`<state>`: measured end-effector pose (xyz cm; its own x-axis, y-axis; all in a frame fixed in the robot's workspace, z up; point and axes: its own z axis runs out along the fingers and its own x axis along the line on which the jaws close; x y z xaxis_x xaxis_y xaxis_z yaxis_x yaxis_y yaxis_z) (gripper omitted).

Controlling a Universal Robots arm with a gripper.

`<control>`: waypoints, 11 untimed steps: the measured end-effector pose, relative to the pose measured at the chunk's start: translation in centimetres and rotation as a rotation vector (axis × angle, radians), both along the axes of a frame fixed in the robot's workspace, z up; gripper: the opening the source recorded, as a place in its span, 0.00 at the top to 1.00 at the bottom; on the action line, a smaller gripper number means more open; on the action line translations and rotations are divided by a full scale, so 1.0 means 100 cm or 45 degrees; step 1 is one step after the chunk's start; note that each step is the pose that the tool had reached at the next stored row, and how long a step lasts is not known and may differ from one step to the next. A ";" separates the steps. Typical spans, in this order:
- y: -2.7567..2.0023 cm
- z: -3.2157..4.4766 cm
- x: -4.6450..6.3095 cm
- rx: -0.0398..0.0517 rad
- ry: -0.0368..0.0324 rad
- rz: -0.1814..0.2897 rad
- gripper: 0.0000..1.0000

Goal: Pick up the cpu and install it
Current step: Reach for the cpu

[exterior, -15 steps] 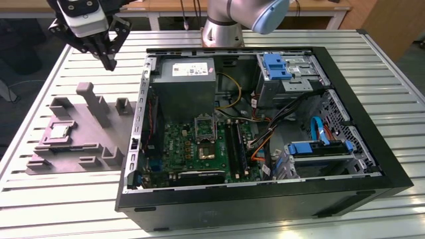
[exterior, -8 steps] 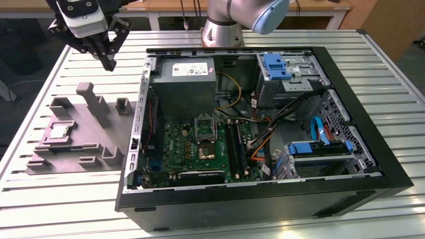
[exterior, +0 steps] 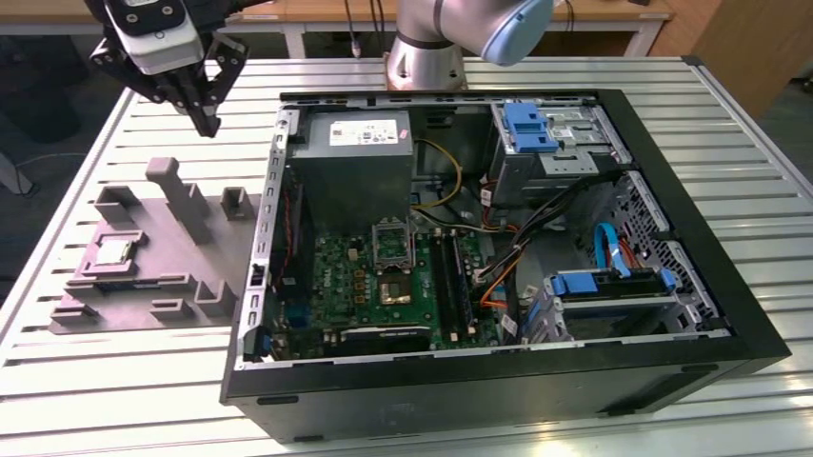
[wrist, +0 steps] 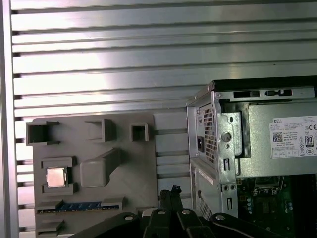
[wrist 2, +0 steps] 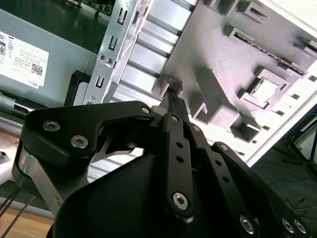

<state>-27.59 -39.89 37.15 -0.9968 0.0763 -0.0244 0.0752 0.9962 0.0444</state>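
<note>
The cpu (exterior: 114, 252) is a small silvery square lying flat in a recess of the grey holder plate (exterior: 152, 286), at the exterior view's left, beside the open computer case. Both wrist views show the cpu (wrist 2: 264, 89) (wrist: 56, 177) in its recess too. My gripper (exterior: 206, 122) hangs well above the table, beyond the plate's far end and away from the cpu. Its dark fingers (wrist 2: 173, 101) are pressed together with nothing between them, and their tips (wrist: 171, 191) show above the plate's edge. The motherboard's dark socket (exterior: 391, 246) lies inside the case.
The open black computer case (exterior: 711, 286) takes up the middle and the exterior view's right, with a grey power supply (exterior: 362, 152), cables and blue drive brackets inside. Upright blocks (exterior: 178, 195) rise from the holder plate. The slatted metal table (exterior: 76, 400) lies underneath.
</note>
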 end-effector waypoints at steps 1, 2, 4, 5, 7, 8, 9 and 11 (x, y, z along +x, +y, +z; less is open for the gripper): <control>0.0000 0.0000 0.000 0.000 0.0001 0.000 0.89; 0.0000 0.0000 -0.001 0.000 0.0000 0.000 0.89; 0.0000 0.0000 -0.001 0.000 0.0001 0.000 0.89; 0.0000 0.0000 -0.002 0.000 0.0001 0.000 0.89; 0.0000 0.0000 -0.002 0.000 0.0002 0.000 0.89; 0.0000 0.0000 -0.002 0.000 0.0001 0.000 0.89; 0.0000 -0.0001 -0.002 0.000 0.0001 0.000 0.89; 0.0000 -0.0002 -0.002 0.000 0.0004 0.000 0.89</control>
<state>-27.84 -39.90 37.13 -0.9968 0.0762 -0.0241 0.0751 0.9962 0.0443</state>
